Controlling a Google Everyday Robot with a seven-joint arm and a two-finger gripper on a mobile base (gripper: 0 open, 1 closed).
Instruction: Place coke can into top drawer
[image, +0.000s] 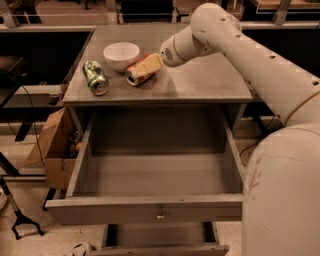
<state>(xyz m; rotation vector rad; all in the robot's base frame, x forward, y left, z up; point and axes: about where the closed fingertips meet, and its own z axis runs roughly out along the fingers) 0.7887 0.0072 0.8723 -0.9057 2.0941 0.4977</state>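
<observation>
The coke can (133, 76) lies on its side on the cabinet top (200, 82), its silver end toward me, just right of a white bowl. My gripper (144, 69) is just above the can, covering its upper right part, at the end of my white arm (225, 35) that reaches in from the right. The top drawer (145, 209) is pulled wide open below the cabinet top, and its grey inside holds nothing. A small knob sits in the middle of its front panel.
A green can (95, 77) lies on its side at the cabinet top's left front. The white bowl (121, 55) stands behind it. The lower drawer (160, 246) is slightly open. A cardboard box (52, 150) stands on the floor left. My white body (285, 195) fills the right foreground.
</observation>
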